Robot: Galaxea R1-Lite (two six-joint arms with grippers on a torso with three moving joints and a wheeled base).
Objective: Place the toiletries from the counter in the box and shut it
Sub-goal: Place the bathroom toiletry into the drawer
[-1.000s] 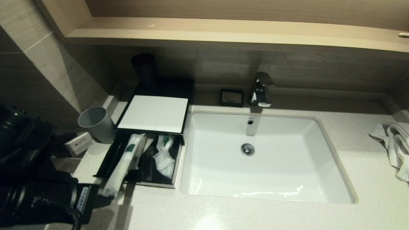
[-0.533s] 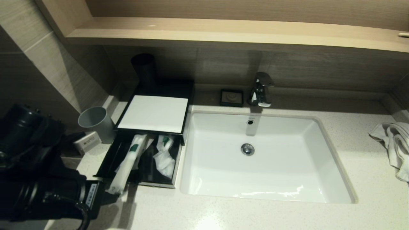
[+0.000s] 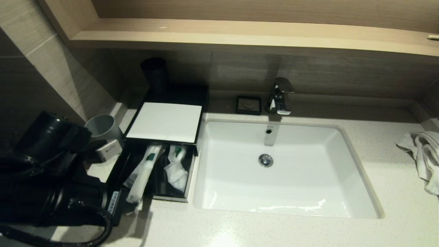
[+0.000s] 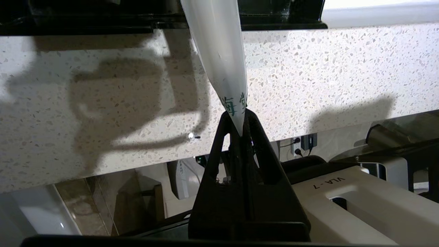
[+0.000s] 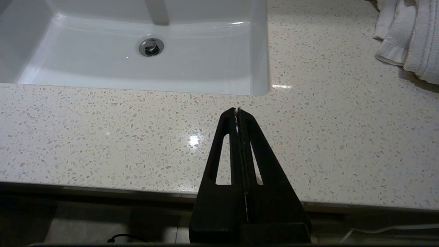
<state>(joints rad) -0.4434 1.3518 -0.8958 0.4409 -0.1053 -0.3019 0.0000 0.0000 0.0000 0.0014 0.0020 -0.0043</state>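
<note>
L hand [image 4: 240, 118] grips packet [image 4: 219, 51] over box [image 3: 151, 192].

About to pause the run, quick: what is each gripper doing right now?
Left gripper: shut on the end of a long clear packet over the counter.
Right gripper: shut, holding nothing.

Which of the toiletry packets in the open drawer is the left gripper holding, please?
The long slim packet with the green band, its near end overhanging the drawer's front edge and pinched in the left gripper. The crumpled white sachets lie free inside.
</note>
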